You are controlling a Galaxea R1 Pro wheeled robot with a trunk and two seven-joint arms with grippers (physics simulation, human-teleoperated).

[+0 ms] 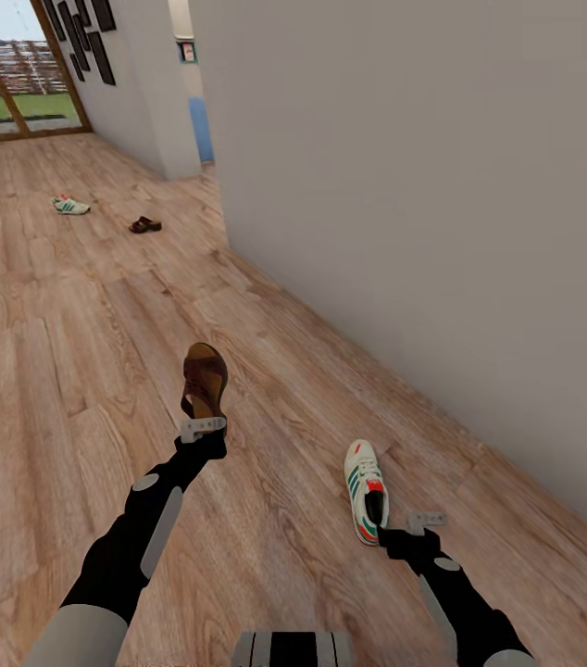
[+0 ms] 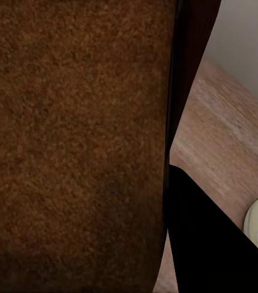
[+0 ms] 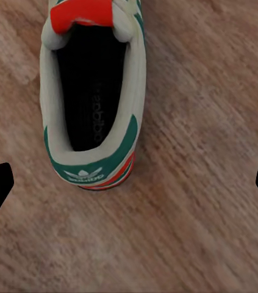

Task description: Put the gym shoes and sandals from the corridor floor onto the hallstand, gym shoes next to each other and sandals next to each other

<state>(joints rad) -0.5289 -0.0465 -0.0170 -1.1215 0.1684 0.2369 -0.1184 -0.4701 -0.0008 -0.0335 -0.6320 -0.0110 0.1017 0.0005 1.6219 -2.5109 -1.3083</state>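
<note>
**Left sandal gripped, right arm over sneaker**

The left gripper has its jaws clenched on a brown sandal. The right gripper, jaws released, hovers by a gym shoe lying on the corridor floor. Farther off lie another gym shoe and another sandal.

Near sandal: dark brown strap, tan footbed; its brown surface reads as mottled, suede-like grain in the left wrist view. Near gym shoe: white upper, green side stripes, red-orange tongue and green heel patch, black interior; far gym shoe same white-green-red, far sandal dark brown. Corridor floor: light brown planks, visible grain; wall plain pale grey; arms black with grey panels.
</note>
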